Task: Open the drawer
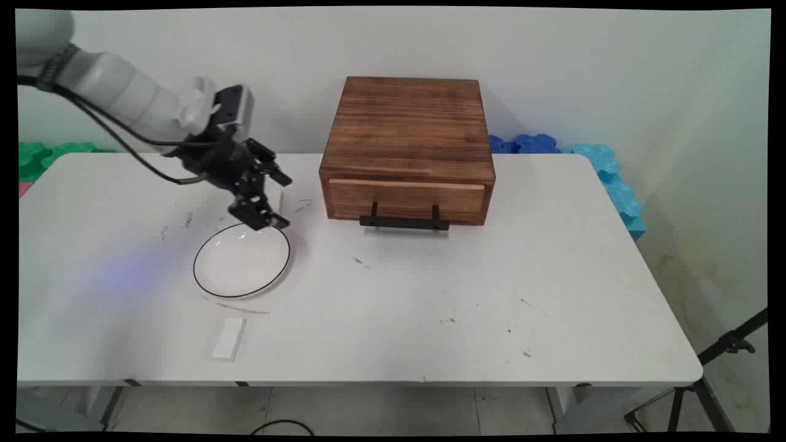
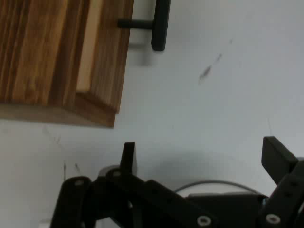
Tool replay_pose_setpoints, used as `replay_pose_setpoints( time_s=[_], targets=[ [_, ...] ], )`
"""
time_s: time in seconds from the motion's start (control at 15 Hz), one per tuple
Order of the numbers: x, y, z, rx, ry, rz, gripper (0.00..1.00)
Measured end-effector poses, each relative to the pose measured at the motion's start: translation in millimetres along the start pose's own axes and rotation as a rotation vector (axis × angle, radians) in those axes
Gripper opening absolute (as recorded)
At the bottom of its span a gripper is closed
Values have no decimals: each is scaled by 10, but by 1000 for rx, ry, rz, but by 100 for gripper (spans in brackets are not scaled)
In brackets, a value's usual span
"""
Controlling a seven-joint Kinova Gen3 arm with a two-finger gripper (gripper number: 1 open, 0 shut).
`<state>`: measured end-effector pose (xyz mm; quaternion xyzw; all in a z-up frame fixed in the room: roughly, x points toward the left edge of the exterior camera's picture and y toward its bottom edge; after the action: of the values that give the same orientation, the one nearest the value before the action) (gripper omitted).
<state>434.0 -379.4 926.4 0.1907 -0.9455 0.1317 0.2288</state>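
You have the gripper (image 1: 261, 205) hanging well above the far rim of the white bowl (image 1: 241, 261), the one with the thin black edge line, on the left half of the white table (image 1: 466, 294). Its jaws stand wide apart and hold nothing; in the hand view the two fingertips (image 2: 128, 154) rise well separated, with bare table between them and only a curved sliver of the bowl's rim showing below. No finger touches the rim; the gripper is well clear of it. To the right of the gripper stands the wooden drawer box (image 1: 408, 147), its drawer closed and its black bar handle (image 1: 404, 222) facing the near side; the hand view catches one corner of the box and one end of that handle. Near the table's front edge, in front of the bowl, lies a small flat white block (image 1: 229, 338), well apart from the gripper. As things lie, the bowl sits on the table, ungrasped, and the drawer is shut.
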Motion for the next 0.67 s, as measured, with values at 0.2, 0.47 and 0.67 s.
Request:
replay_pose_setpoints(
  time_s=[0.2,0.47,0.67],
  targets=[
    [180,28,98,7,8,4,100],
    [422,72,230,18,21,9,100],
    [606,102,313,29,33,12,100]
  ],
)
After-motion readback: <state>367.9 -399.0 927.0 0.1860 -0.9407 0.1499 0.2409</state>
